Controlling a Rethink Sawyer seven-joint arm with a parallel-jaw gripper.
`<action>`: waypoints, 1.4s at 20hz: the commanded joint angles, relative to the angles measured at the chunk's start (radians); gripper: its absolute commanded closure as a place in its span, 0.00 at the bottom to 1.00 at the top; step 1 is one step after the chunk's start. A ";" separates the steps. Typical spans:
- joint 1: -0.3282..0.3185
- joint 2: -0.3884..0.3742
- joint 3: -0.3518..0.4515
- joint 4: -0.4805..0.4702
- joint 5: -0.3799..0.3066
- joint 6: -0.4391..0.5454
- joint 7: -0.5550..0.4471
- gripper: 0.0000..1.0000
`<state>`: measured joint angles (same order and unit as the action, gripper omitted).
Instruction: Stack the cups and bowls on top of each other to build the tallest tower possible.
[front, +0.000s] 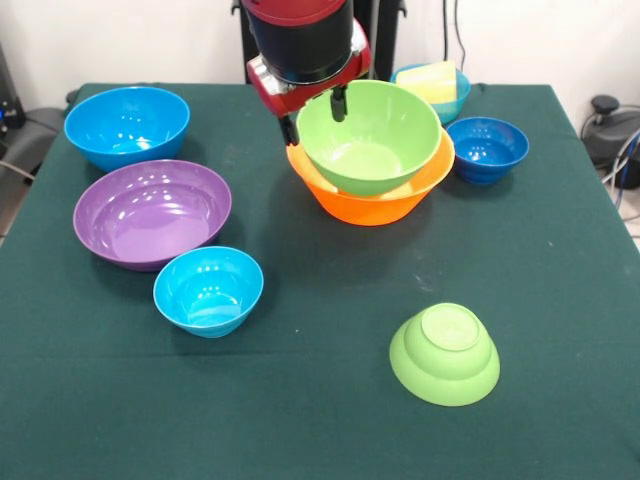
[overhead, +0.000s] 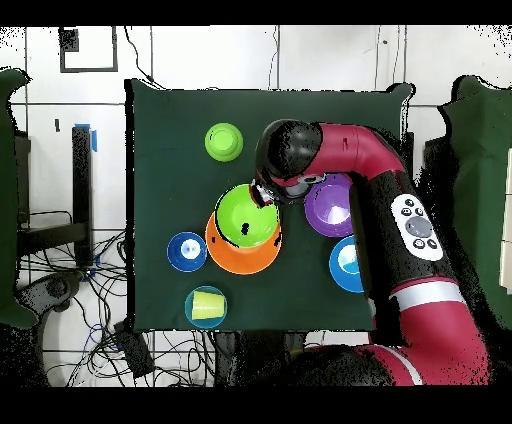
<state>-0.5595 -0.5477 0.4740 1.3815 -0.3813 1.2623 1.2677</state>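
The gripper (front: 314, 112) is open at the upper-left rim of the large green bowl (front: 372, 140), nested in the orange bowl (front: 370, 200). Open cloth (front: 560, 300) spreads across the frame's lower half around the upturned small green bowl (front: 445, 354).

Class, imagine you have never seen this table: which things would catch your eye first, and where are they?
First, the large lime green bowl sitting inside the large orange bowl near the table's middle, with the red and black arm's gripper at the green bowl's rim. Next, a small lime green bowl lying upside down alone, and the big purple bowl on the other side.
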 joint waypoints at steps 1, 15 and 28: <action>0.036 0.018 0.001 -0.038 -0.073 0.073 -0.090 0.00; 0.030 -0.052 0.005 -0.032 -0.046 0.100 -0.078 0.00; 0.045 -0.144 0.008 -0.072 -0.035 0.114 -0.039 0.00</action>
<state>-0.5466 -0.6790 0.4738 1.3660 -0.3825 1.2896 1.2677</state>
